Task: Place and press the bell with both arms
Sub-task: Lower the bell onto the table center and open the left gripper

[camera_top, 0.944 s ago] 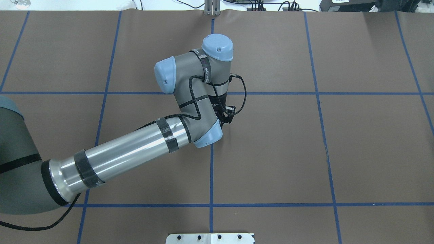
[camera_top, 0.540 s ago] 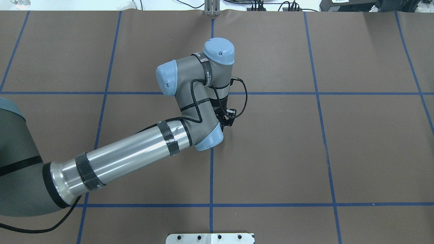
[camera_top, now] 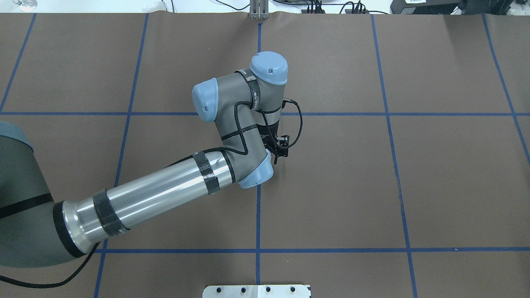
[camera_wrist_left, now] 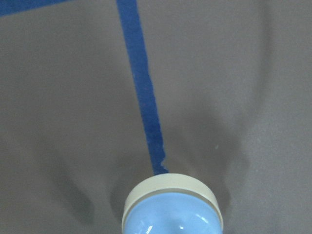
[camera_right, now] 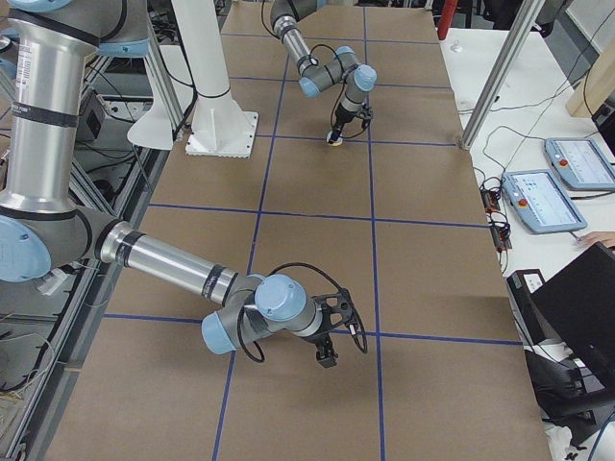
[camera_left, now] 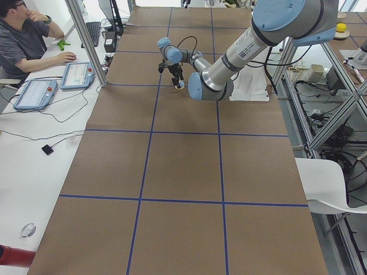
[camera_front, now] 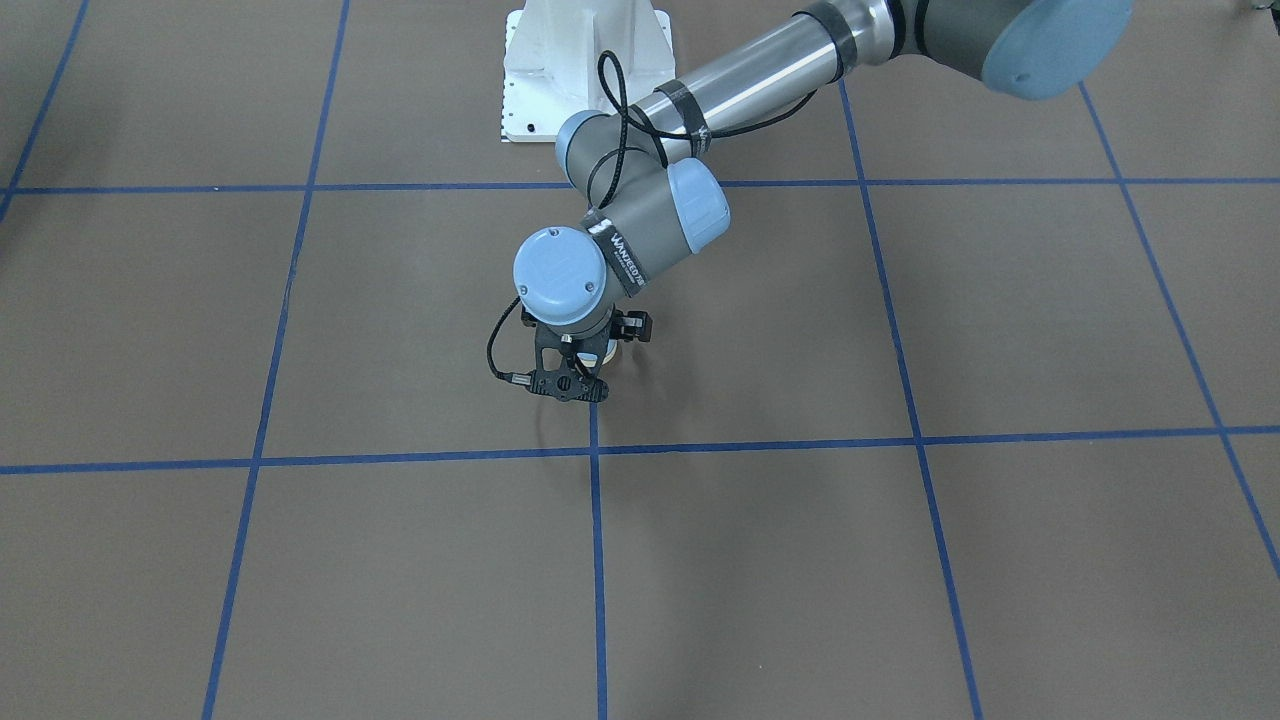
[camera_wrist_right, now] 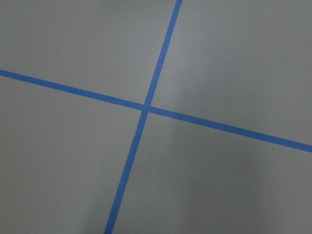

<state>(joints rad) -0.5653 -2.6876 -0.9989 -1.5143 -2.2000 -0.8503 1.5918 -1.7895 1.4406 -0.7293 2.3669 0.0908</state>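
Note:
The bell (camera_wrist_left: 173,207), light-blue dome on a cream base, fills the bottom middle of the left wrist view, at the end of a blue tape line (camera_wrist_left: 141,92). A cream sliver of it shows under the left wrist in the front view (camera_front: 607,352). My left gripper (camera_front: 590,355) points straight down near the table's middle and is wide open at the bell, low over the mat. In the overhead view it is mostly hidden under the wrist (camera_top: 276,155). My right gripper (camera_right: 327,357) shows only in the exterior right view, well above a tape crossing; I cannot tell its state.
The brown mat (camera_top: 414,174) carries a grid of blue tape lines. The white pedestal (camera_front: 585,60) stands at the robot's side of the table. An operator (camera_left: 23,40) sits beyond the far edge with tablets. The right wrist view shows only a tape crossing (camera_wrist_right: 145,107).
The left wrist has shifted slightly toward the robot's side and a little right in the overhead view. The left gripper has opened wider; nothing else has moved.

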